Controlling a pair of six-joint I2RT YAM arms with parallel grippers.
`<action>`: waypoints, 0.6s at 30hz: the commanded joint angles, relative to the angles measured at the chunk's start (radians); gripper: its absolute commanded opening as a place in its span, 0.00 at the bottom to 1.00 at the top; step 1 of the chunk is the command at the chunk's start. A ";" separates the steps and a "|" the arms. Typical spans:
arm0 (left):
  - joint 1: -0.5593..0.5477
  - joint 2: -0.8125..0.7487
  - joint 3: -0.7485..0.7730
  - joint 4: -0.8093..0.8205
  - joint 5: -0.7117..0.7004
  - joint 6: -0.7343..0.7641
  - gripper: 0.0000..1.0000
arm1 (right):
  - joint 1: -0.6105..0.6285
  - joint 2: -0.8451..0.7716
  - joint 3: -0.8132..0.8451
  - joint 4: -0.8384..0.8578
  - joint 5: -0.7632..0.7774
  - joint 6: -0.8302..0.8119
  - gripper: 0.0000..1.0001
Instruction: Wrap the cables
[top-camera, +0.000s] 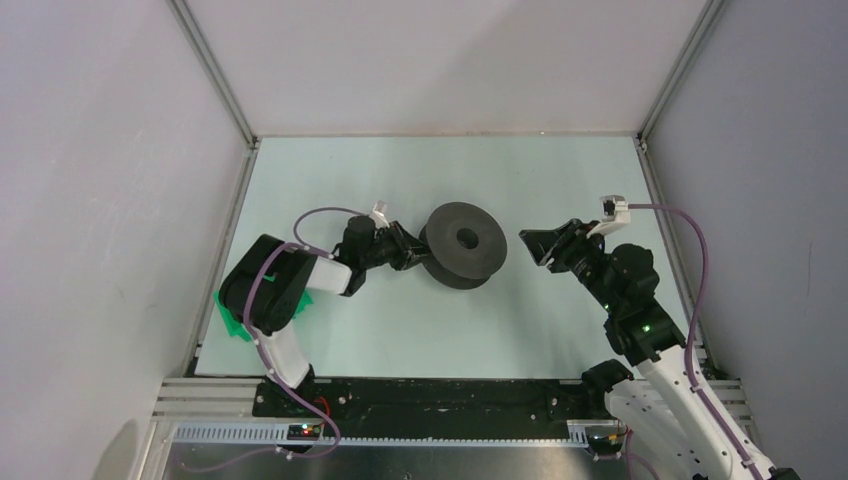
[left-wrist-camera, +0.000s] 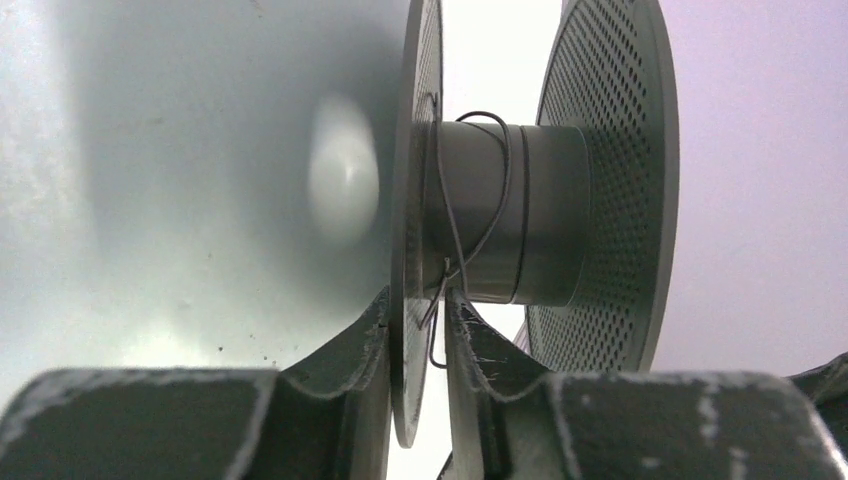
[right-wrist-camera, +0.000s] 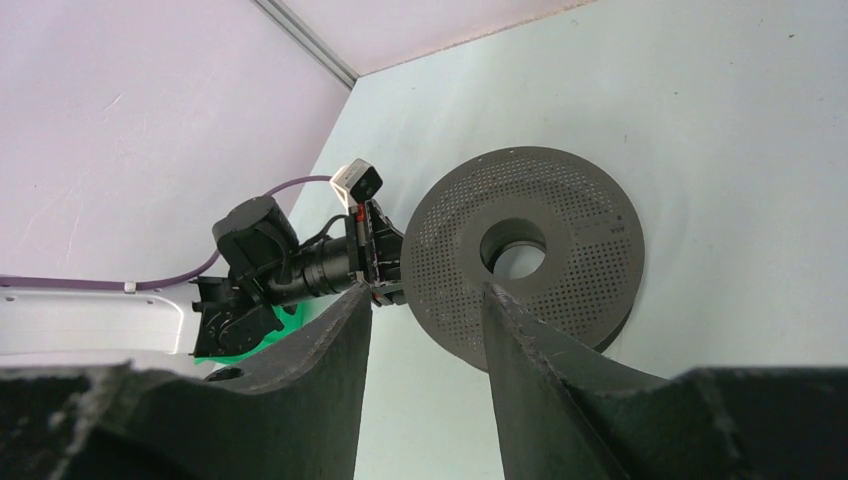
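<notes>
left gripper (left-wrist-camera: 418, 305) is at a narrow opening, straddling the rim of the near flange (left-wrist-camera: 412, 200) of the dark grey spool (top-camera: 462, 243). outer finger looks right against the flange. the inner finger has a bright gap to it, so no clamp that i can see. the cable (left-wrist-camera: 507, 170), a thin black wire, sits on the hub (left-wrist-camera: 545, 215) between the two flanges in a few loose, crossing turns, not tight. its free end hangs down in that gap between flange and inner finger, curled into a small loop. can't tell if either finger touches it. right gripper (right-wrist-camera: 428, 292) is about half open with nothing in it, off to the spool's right and well apart, pointed at the perforated far flange (right-wrist-camera: 560, 300). spool rests tilted on the pale green tabletop (top-camera: 400, 340), bore (right-wrist-camera: 518, 258) facing up toward the right arm. short plain strip beside the bore among the perforations, anything on it too small to read. green piece (top-camera: 232, 322) on the tabletop under the left arm's elbow.
</notes>
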 joint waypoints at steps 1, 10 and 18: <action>0.016 -0.013 -0.010 0.066 0.010 0.049 0.27 | -0.006 -0.015 0.007 0.002 -0.015 -0.018 0.49; 0.042 -0.023 -0.043 0.047 -0.025 0.060 0.35 | -0.006 -0.031 0.008 -0.013 -0.012 -0.018 0.49; 0.061 -0.041 -0.072 0.018 -0.064 0.091 0.35 | -0.006 -0.026 0.007 -0.020 -0.015 -0.013 0.49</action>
